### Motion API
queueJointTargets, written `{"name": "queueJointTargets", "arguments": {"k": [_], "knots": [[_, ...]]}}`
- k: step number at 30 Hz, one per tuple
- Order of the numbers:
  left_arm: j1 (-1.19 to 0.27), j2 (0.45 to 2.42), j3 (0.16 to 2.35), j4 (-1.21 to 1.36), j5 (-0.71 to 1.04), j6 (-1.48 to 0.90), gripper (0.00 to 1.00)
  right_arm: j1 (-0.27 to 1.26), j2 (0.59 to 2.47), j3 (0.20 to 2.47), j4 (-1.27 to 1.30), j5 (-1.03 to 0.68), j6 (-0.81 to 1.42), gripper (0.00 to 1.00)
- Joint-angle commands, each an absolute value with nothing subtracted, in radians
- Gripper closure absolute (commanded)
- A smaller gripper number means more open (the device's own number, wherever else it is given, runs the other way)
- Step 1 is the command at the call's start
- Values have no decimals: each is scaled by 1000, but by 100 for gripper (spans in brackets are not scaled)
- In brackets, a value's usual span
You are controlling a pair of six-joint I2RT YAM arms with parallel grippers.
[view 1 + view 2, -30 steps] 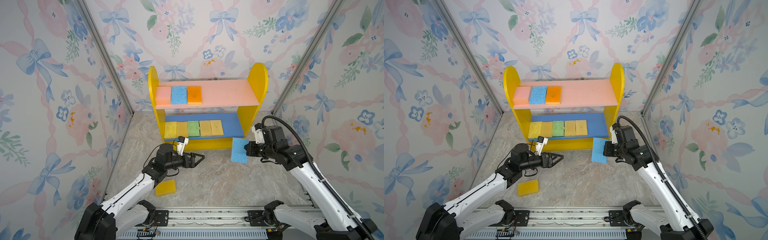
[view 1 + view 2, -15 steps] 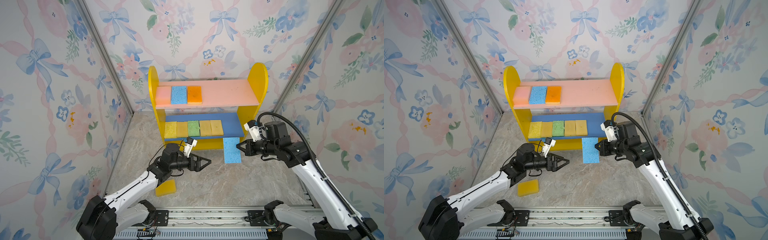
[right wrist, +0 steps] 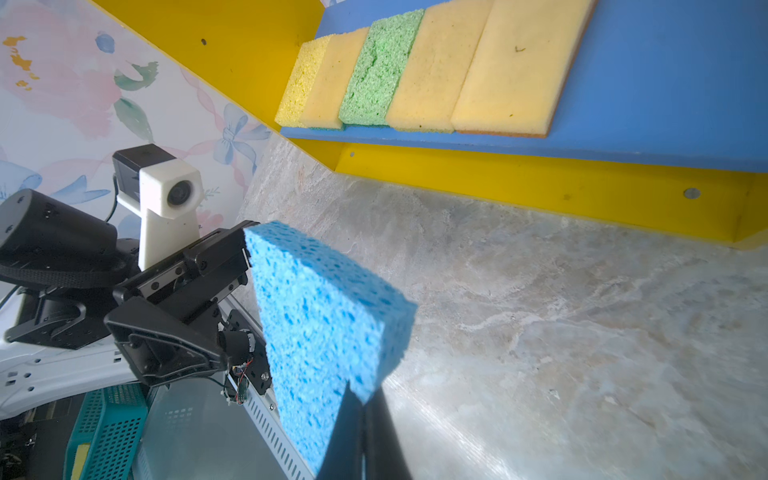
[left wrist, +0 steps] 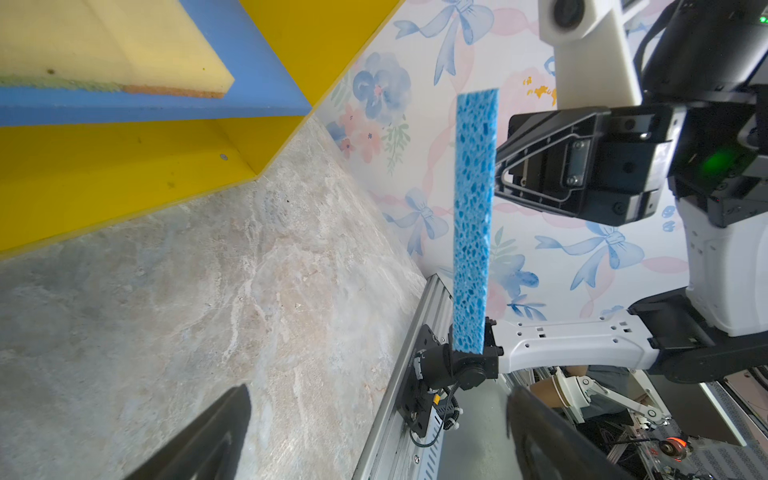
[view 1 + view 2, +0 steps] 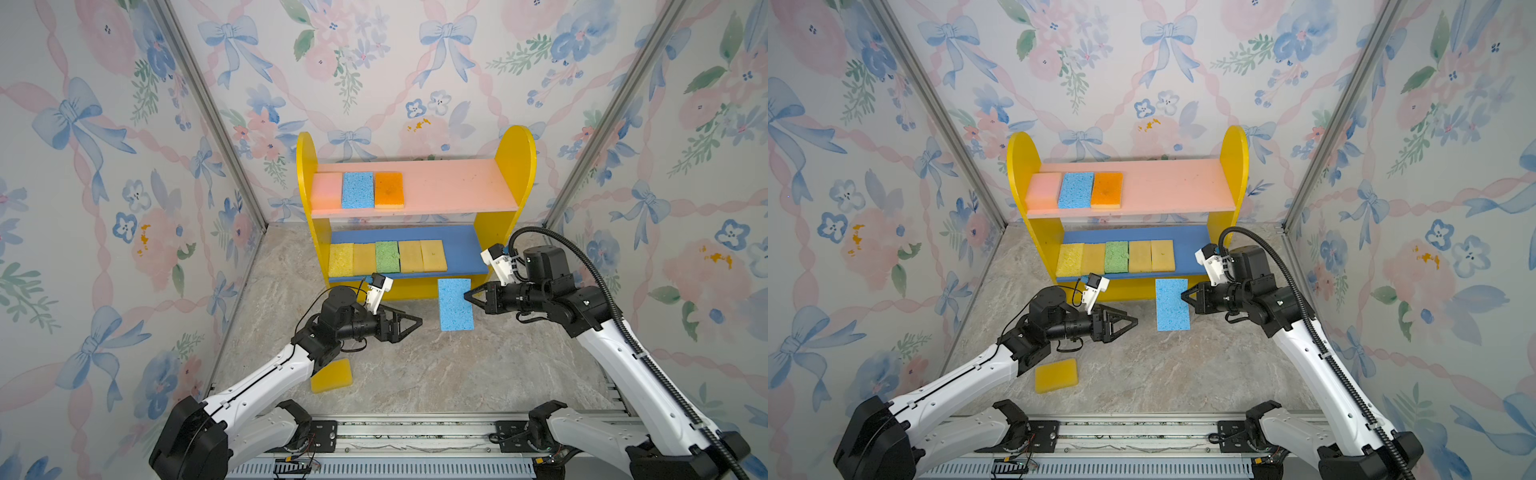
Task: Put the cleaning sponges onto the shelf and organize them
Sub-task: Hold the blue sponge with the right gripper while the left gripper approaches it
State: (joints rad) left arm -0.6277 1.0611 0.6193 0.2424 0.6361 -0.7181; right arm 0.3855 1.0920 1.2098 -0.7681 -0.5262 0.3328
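A two-armed robot works in front of a small yellow shelf on a marbled desk. The right pincer is clamped on one long edge of a blue sponge, holding it just in front of the shelf's lower board. The sponge seems to hang clear of the desk, though the top views do not settle this.

The left pincer stands wide and empty. It points at the sponge's opposite edge, near it but apart. In the left wrist view the sponge appears edge-on, ahead of the gap between the dark fingers.

This looks like a handover from right to left. The next move likely calls for the left pincer to ease around the free edge before the right lets go.

A row of three sponges lies on the upper board and a row of five sponges on the lower. A yellow sponge lies on the desk beside the left arm.
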Motion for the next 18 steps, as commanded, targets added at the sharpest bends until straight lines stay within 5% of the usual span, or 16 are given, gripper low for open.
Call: {"name": "queueJointTargets", "arguments": {"k": [1,11,18], "knots": [[-640,1045,630,298,633,-742,2,389,1078,1186,-726,-559,365,98],[-669,1063,634,372,613,-809,5,439,1092,1167,-682,-559,394,98],[-698,1101,634,439,604,-851,17,474,1112,1164,-660,-549,404,99]]}}
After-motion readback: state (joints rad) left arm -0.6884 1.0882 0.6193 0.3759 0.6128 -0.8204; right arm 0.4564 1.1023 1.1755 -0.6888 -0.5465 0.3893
